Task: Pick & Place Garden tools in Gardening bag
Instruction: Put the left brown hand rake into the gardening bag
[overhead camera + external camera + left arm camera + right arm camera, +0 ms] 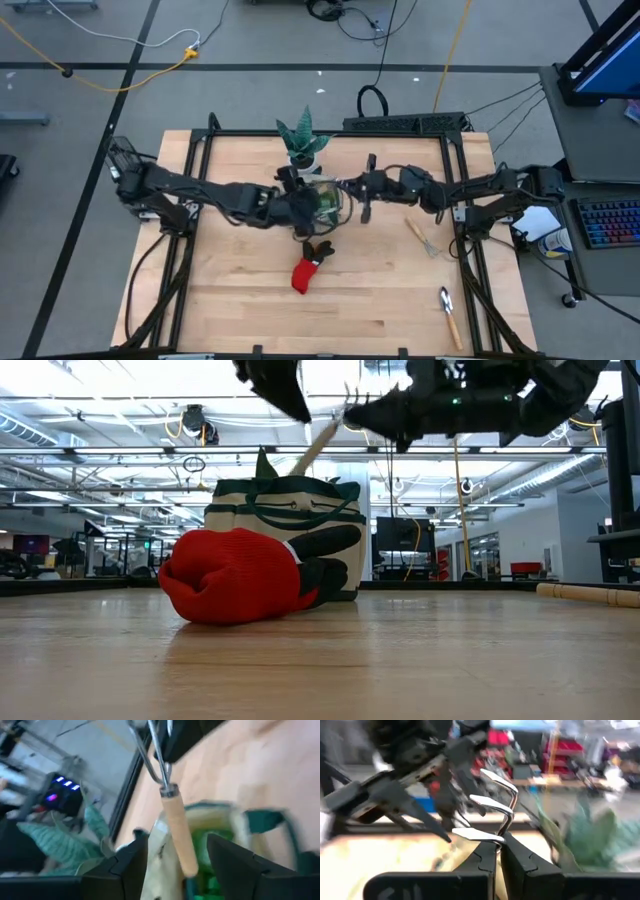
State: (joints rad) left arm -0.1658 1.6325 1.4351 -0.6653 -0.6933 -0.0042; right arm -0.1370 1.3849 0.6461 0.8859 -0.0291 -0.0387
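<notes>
Pale wood planks make up the table [240, 300], set on a grey floor with cables trailing across it.

From above, both arms meet near the middle of the table. The left gripper [305, 208] and the right gripper [350, 187] hang over the gardening bag [328, 203]. The bag stands just in front of a spiky plant [300, 135] in a white pot. A red-and-black glove [310, 268] lies on the wood near the bag, on the side away from the plant. Well off to the right lie a small wooden-handled tool [422, 238] and a trowel [449, 315].

Down at table height, the glove fills the foreground with the bag right behind it. The fork [315, 445] slants down toward the bag's mouth, wooden handle first, under the dark grippers. Another wooden handle [590, 593] rests at the far right.

Past the left wrist, that gripper's fingers [127, 870] stand wide apart. The fork's handle hangs between them, touching neither as far as I can see. The bag's open top, green inside, sits below it.

Past the right wrist, the right gripper's jaws are pinched tight on the fork's metal neck. Its three tines curl up above them, and the left gripper faces it.
</notes>
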